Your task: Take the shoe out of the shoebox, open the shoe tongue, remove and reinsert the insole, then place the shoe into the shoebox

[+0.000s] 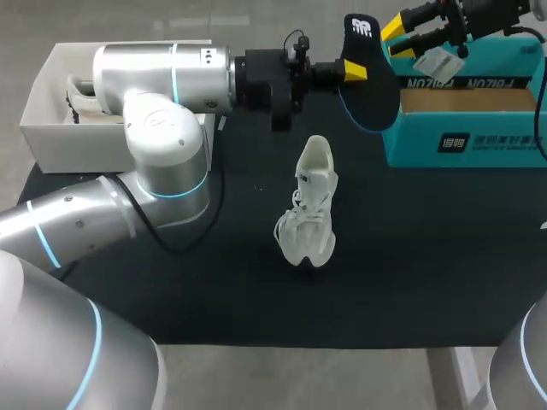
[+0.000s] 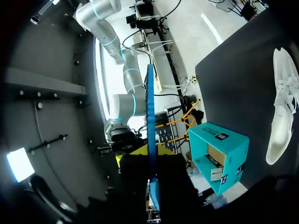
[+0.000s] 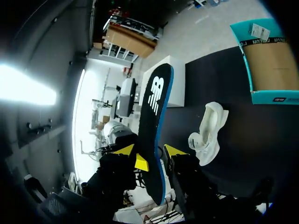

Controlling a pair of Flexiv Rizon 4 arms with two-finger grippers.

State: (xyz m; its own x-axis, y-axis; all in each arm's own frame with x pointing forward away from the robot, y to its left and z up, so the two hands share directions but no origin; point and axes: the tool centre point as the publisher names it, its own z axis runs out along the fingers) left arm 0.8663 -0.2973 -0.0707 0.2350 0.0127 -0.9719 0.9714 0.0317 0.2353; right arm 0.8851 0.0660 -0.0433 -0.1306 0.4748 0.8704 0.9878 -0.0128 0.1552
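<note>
white and laced, the shoe (image 1: 312,205) rests at the middle of the dark desk (image 1: 427,273), well apart from the teal shoebox (image 1: 466,141) at two o'clock, so the taking-out looks done. the dark insole (image 1: 372,94) is out too, held in the air at one o'clock over the desk's far edge. the left jaws are clamped across it near its middle, while the right jaws sit at its twelve o'clock end, and i cannot tell whether they pinch it. left to do, by my reading: slide the insole back in and return the shoe to the shoebox. the tongue's state is too small to judge. all three views show both arms meeting. the left wrist view shows the insole edge-on as a thin blue line, the right wrist view its broad printed face.
</note>
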